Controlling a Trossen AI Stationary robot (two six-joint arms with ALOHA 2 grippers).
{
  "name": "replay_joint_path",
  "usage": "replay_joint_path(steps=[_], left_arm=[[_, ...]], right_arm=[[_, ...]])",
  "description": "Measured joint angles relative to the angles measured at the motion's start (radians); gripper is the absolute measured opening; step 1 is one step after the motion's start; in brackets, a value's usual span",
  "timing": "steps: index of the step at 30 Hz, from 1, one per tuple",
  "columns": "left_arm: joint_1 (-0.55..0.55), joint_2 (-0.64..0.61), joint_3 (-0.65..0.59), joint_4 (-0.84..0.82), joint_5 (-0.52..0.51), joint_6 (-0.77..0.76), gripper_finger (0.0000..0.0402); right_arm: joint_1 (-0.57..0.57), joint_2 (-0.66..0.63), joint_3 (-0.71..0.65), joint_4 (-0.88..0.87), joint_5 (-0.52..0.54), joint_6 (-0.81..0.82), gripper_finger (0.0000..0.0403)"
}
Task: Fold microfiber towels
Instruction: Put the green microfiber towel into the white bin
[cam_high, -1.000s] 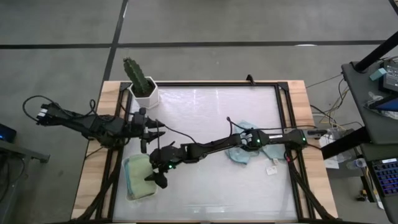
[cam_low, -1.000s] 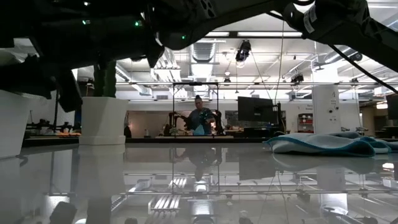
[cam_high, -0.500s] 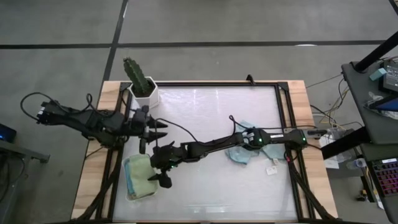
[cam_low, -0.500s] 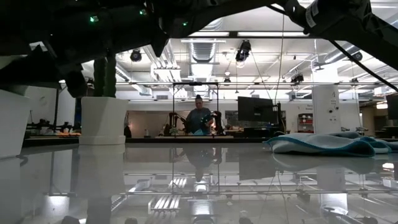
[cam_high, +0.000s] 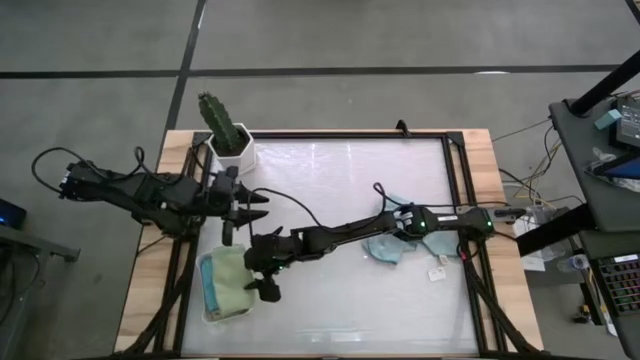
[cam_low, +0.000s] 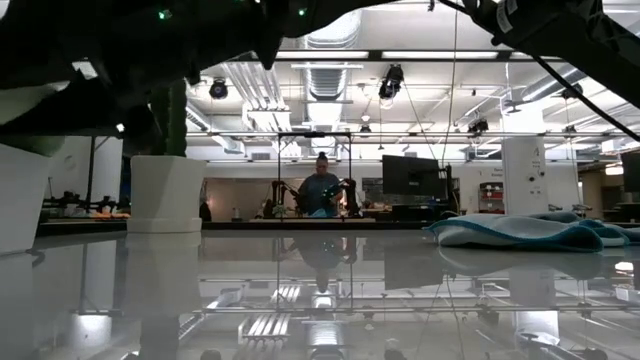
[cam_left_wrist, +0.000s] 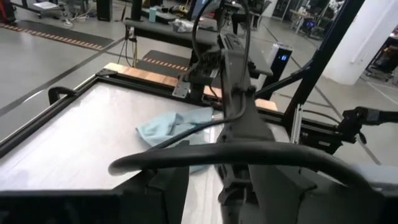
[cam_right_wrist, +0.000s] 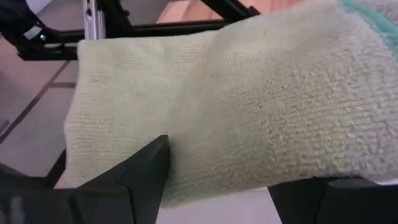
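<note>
Since the earlier frame your right gripper (cam_high: 262, 287) has slid a little along the folded stack (cam_high: 226, 283) at the front left corner of the desk (cam_high: 340, 300), and your left gripper (cam_high: 247, 207) has risen slightly, near the cactus pot (cam_high: 232, 152).

Your right jaws stand wide, and in the right wrist view they sit on both sides of the sage green towel (cam_right_wrist: 236, 99) without pinching it. The fingers (cam_right_wrist: 134, 171) rest at the edge of the cloth. A teal strip (cam_right_wrist: 373, 18) shows under the green, so I judge this towel is now laid on the stack and the step in hand is the release. Your left jaws are part open and hold nothing.

The next move, I think, calls for you to bring the left gripper over to the stack while the right one stays beside it, and then reach for the pile (cam_high: 400, 240) of unfolded towels near the right edge of the desk. The right arm crosses over this pile.

Some things are hard to make out. The right arm hides part of the pile, so you cannot count the cloths or tell every colour there. In the low view the arms are only dark shapes at the top, and the pile (cam_low: 520, 231) shows as a low heap. The stack is not visible in that view.
</note>
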Motion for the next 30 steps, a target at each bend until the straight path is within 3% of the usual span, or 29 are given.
replay_joint_path(steps=[5, 9, 17, 21, 30], left_arm=[[-0.001, 0.012, -0.001, -0.040, 0.000, -0.027, 0.0148], [-0.042, 0.027, -0.001, -0.131, 0.096, -0.186, 0.0146], [-0.260, 0.085, 0.126, -0.514, 0.272, -0.613, 0.0098], [-0.379, 0.125, 0.215, -0.684, 0.280, -0.744, 0.0072], [-0.494, 0.299, 0.162, -0.750, 0.273, -0.777, 0.0025]], right_arm=[[0.010, -0.019, 0.000, 0.012, -0.035, -0.013, 0.0233], [0.012, -0.020, 0.000, 0.020, -0.034, -0.038, 0.0233], [0.015, -0.020, -0.006, 0.008, -0.027, -0.105, 0.0233], [0.017, -0.020, -0.006, 0.008, -0.026, -0.113, 0.0233], [0.026, -0.019, -0.006, 0.036, -0.026, -0.147, 0.0233]])
